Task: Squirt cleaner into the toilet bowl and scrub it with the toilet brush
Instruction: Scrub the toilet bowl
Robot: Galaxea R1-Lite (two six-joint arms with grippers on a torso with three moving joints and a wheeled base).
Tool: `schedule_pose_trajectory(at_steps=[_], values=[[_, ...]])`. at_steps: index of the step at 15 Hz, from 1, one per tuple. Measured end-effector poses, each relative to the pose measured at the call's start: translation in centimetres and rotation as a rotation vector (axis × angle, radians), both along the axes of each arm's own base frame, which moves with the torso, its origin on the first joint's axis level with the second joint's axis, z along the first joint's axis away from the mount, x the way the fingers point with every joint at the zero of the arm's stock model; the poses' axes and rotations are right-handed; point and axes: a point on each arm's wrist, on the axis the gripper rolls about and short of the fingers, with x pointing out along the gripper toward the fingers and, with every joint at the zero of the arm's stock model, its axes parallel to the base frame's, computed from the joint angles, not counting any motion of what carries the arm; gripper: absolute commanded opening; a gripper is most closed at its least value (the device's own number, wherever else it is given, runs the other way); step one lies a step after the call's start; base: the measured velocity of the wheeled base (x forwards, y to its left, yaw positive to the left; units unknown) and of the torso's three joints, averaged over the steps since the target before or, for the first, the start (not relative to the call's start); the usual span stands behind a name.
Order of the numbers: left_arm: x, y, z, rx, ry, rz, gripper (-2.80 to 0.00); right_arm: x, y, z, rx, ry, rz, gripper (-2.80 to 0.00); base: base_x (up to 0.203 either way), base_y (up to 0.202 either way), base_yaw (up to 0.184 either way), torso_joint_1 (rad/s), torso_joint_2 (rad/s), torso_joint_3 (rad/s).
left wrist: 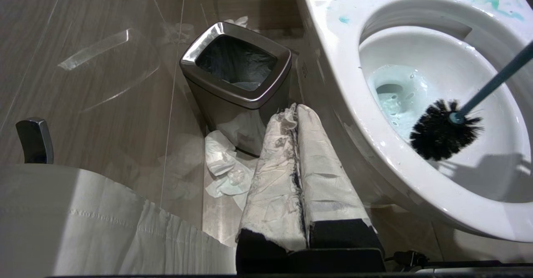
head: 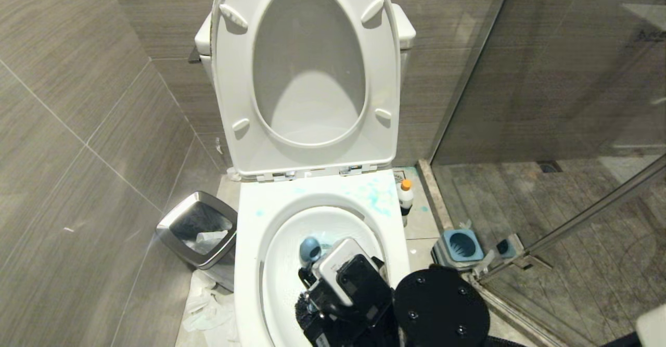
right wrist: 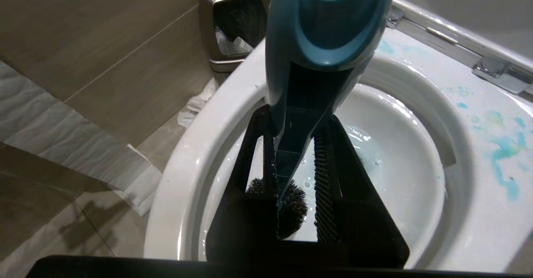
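My right tool (right wrist: 293, 174) grips the toilet brush (left wrist: 445, 130), its bristles inside the toilet bowl (left wrist: 416, 53) above teal-tinted water; my left tool (left wrist: 297, 144) is closed, empty.

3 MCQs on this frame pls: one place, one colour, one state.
1. Where is the cleaner bottle?
A. in the waste bin
B. on the floor right of the toilet bowl
C. on the raised seat

2. Colour of the toilet brush bristles?
A. white
B. orange
C. black

3. State of the right end effector?
A. shut on the brush handle
B. open above the bin
C. holding the bottle

Key: B, it stands by the rim near the brush holder; C, dark head over the water; A, fingers clamp the handle.
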Motion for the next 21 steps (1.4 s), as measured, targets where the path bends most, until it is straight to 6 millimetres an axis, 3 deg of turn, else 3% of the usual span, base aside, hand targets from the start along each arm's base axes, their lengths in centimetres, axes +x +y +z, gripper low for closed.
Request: schedule_pose_trajectory(at_steps=[5, 9, 17, 21], values=[[0.0, 0.0, 0.0, 0.000, 0.000, 0.000, -2.80, 1.9, 3.1, -0.7, 0.028, -0.016, -0.002, -2.80, 0.000, 0.000, 0.000, 0.000, 0.00, 0.000], [0.0, 0.0, 0.0, 0.000, 0.000, 0.000, -2.80, 5.7, 4.1, -0.9, 0.055, -0.047, -0.068, -2.80, 0.000, 0.000, 0.000, 0.000, 0.00, 0.000], [0.0, 0.0, 0.0, 0.000, 0.000, 0.000, -2.80, 12.3, 4.2, 0.6, 0.116, -0.106, -0.138, -2.80, 0.000, 0.000, 0.000, 0.000, 0.00, 0.000], [0.0, 0.0, 0.0, 0.000, 0.000, 0.000, -2.80, 15.1, 2.9, 0.6, 0.093, -0.147, -0.202, -2.80, 0.000, 0.000, 0.000, 0.000, 0.00, 0.000]])
